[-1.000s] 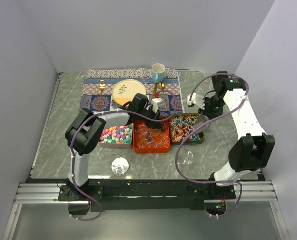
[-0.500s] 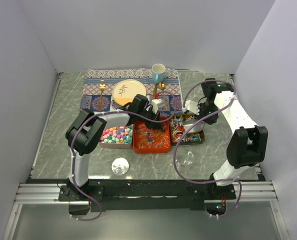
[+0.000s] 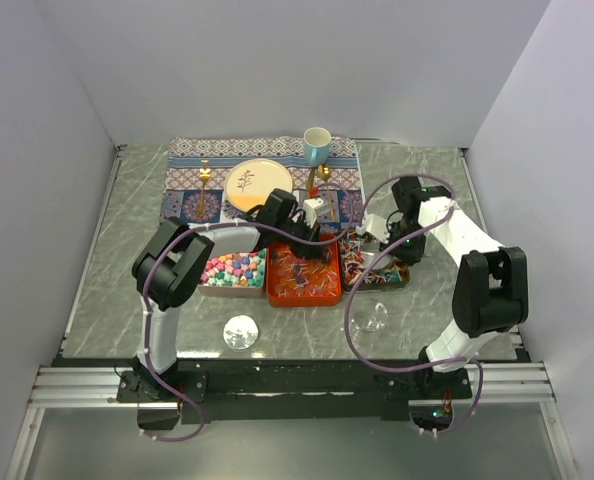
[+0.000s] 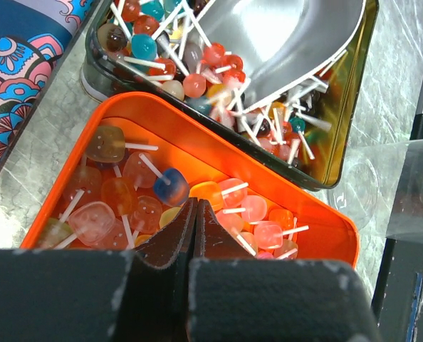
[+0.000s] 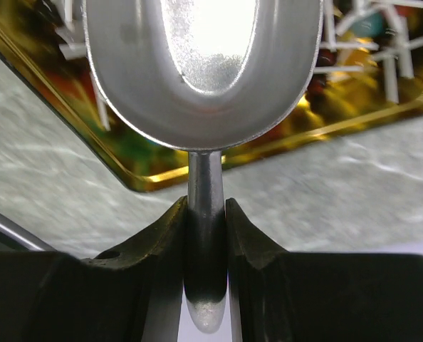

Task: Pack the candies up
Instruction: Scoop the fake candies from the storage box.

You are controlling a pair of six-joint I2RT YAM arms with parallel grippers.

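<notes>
The right arm [image 3: 477,250] has been lowering towards the gold tin over the last second. The right gripper [image 3: 379,232] is now hanging at the gold tin [image 3: 397,281], where before it was higher up. The left arm [image 3: 227,236] is staying just as it was.

The right arm is folding back towards the middle, elbow out. Its fingers are pinching tight on the thin handle of a metal scoop [image 5: 204,64], with the bowl pointing away from the wrist. The left arm is reaching forward over the orange tin [image 3: 304,293], and the left gripper [image 4: 195,214] is pressing fully closed on nothing.

The candies [image 4: 197,82] on white sticks are lying heaped in the gold tin, and the scoop's bowl is sitting down among them. More are lying in the orange tin, right under the left gripper's tips.
</notes>
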